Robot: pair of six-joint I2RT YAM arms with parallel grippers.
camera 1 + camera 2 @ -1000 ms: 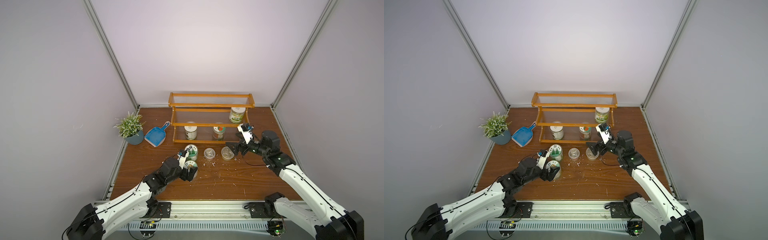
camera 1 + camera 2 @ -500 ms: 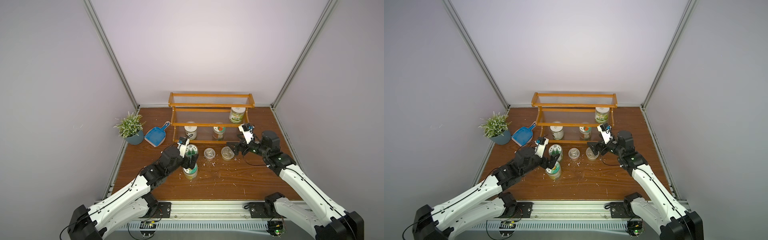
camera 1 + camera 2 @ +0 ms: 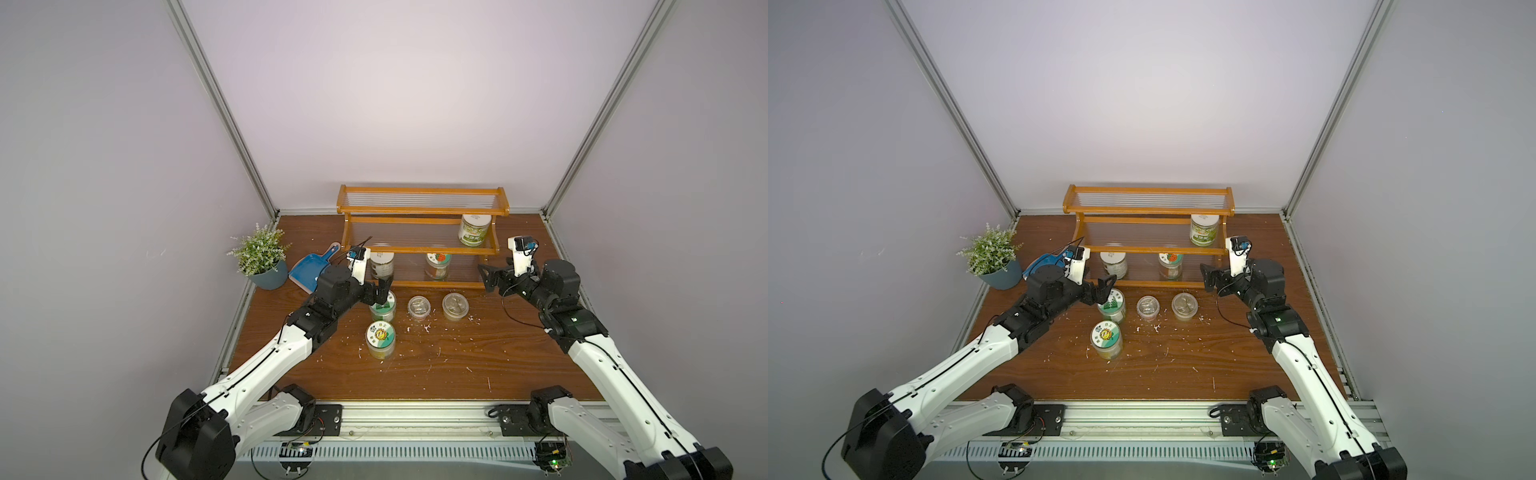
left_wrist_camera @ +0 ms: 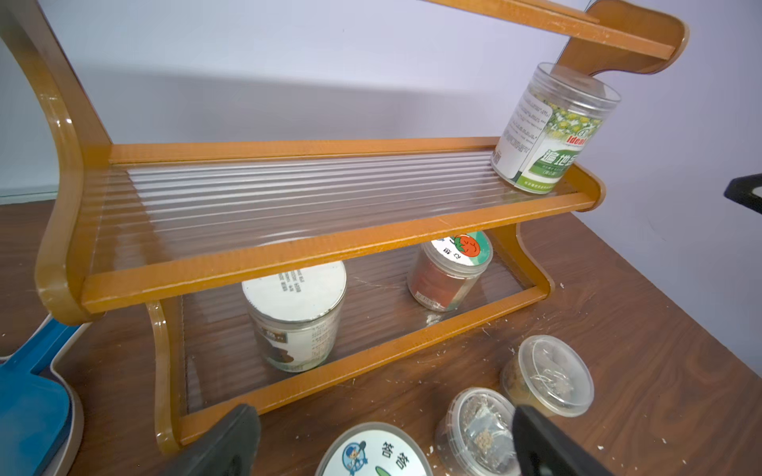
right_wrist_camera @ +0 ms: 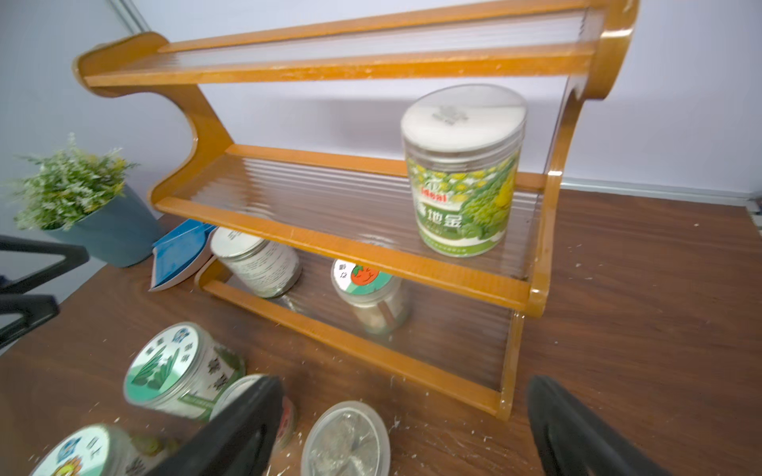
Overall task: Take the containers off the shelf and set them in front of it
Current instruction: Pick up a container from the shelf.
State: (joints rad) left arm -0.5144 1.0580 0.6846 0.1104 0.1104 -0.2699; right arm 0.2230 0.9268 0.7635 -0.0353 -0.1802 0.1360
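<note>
Glossy orange-brown wooden shelf (image 4: 288, 251) with clear ribbed plastic tiers, clear plastic containers (image 4: 552, 127), matt wood-grain table (image 3: 436, 365)

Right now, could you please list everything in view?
Wooden three-tier shelf: one, orange-brown, table's back.
White-lidded clear jars: two, middle and bottom tiers.
Tomato-lidded clear jar: one, bottom tier.
Green-and-white picture-lidded jars: two, before shelf.
Clear-lidded cups: two, before shelf.
Potted plant: one, green, blue-grey pot, left of shelf.
Plastic dustpan: one, blue, beside plant.
Wooden table: one, dark brown, crumb-littered.
Left gripper: black, open, over a picture-lidded jar.
Right gripper: black, open, near shelf's right end.
</note>
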